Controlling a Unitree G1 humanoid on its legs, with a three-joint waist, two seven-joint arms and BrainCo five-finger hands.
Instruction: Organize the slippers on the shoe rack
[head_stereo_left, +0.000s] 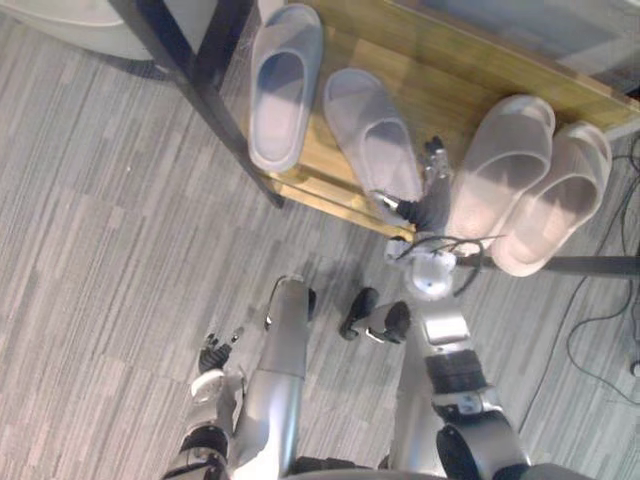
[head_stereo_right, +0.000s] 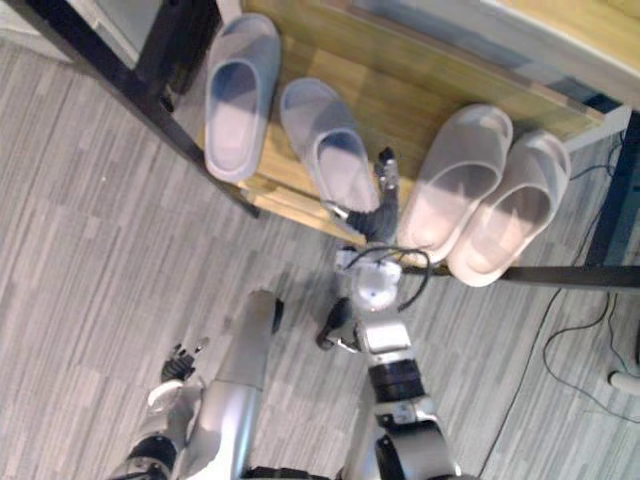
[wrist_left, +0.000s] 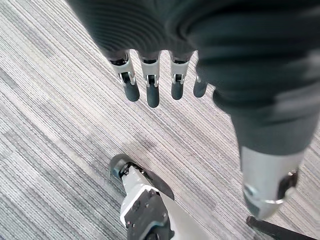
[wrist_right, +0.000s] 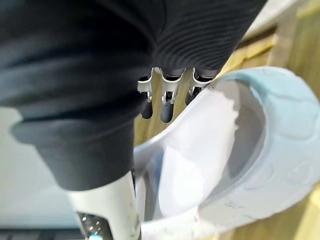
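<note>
- Biggest worry: the right hand (head_stereo_left: 428, 195) is wedged in the gap between the angled grey slipper (head_stereo_left: 372, 130) and the nearer pale pink slipper (head_stereo_left: 505, 160). A sideways shove to straighten the grey one could easily knock the pink one.
- Both pink slippers look like their heels poke past the front edge of the shoe rack (head_stereo_left: 450, 60), the outer pink slipper (head_stereo_left: 560, 200) most of all. A small bump might drop one onto the carpet (head_stereo_left: 100, 250).
- The angled grey slipper's heel sits right at the shelf's front edge too, so pulling it back instead of turning it risks tipping it off.
- Right hand's fingers (wrist_right: 167, 107) run straight along that slipper's side wall, with the thumb apart near the heel. Nothing is curled round it, so I'd guess the grip is weak and it could slip when nudged.
- Left hand (head_stereo_left: 212, 355) hangs low over the carpet, fingers (wrist_left: 152, 95) loose and holding nothing.
- What's in the rack: all four slippers sit on the one wooden shelf. The other grey slipper (head_stereo_left: 283, 90) is by the black frame post (head_stereo_left: 190, 70), then its angled mate, then the pink pair touching side by side.
</note>
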